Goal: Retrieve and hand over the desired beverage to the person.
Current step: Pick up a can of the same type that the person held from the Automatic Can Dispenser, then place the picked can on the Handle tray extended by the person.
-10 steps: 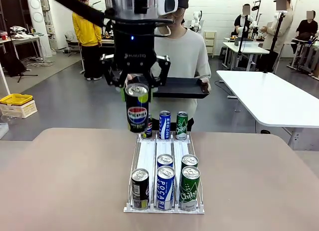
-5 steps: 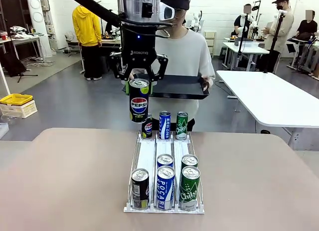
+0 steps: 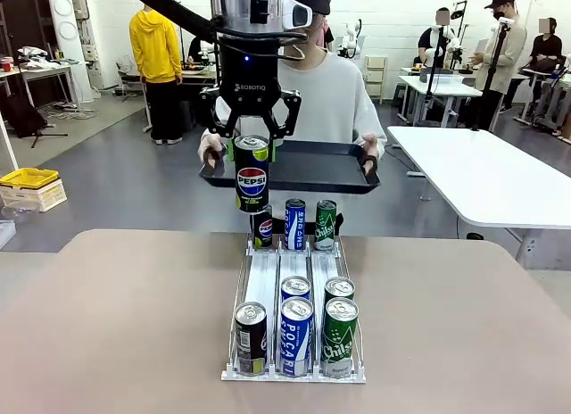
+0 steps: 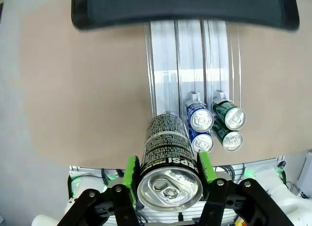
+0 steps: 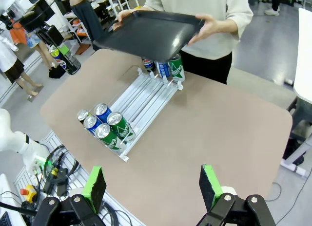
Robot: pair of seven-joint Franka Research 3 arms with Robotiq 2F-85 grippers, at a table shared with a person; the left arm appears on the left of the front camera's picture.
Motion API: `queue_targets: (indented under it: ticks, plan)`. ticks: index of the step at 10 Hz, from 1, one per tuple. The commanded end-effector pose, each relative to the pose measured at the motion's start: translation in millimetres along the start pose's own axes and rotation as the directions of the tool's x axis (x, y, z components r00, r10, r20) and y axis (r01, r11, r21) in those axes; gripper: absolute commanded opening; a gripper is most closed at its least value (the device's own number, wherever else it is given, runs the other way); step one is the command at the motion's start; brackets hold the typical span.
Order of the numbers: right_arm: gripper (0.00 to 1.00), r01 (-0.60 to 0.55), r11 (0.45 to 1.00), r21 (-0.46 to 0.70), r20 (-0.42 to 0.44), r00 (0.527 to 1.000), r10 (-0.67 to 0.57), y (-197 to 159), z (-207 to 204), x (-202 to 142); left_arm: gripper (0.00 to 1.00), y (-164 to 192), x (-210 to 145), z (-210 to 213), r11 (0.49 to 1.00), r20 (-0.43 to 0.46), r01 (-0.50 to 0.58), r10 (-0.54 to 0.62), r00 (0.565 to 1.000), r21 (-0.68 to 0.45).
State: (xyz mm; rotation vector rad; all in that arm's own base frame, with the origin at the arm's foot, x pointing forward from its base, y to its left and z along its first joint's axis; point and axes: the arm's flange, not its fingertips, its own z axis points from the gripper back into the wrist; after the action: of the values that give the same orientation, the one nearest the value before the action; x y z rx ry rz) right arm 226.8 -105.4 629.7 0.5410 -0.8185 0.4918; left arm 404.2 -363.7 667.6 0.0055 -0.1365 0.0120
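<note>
a: what did the left gripper look like?
b: black, with green pads, white "robotiq" lettering and a blue light under a silver-and-white wrist.
a: and the right gripper?
b: the same black links, with small screws. the person wore a light grey sweatshirt and possibly dark trousers.

From the front we look across the table at the person on the far side, with the can rack close before us. Our left wrist camera points straight down along the left gripper; the Pepsi can it grips crowds the near field, the rack lies well beneath, the black tray at the top edge. Our right wrist camera sits high and back (rolled, so the table runs diagonally). All three views share rack and tray.
</note>
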Motion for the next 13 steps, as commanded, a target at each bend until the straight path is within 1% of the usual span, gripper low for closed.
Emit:
queue_targets:
  ticks: [1, 13]
  plan:
    - [1.0, -0.005, 1.0, 0.019, 0.002, 1.0, 0.005, -1.3, -0.7, 0.5, 0.0, 0.1, -2.7, 1.1, 1.0, 0.008, -0.021, 0.021, 1.0, 0.008]
    - [1.0, -0.005, 1.0, 0.019, 0.002, 1.0, 0.005, -1.3, -0.7, 0.5, 0.0, 0.1, -2.7, 1.1, 1.0, 0.008, -0.021, 0.021, 1.0, 0.008]
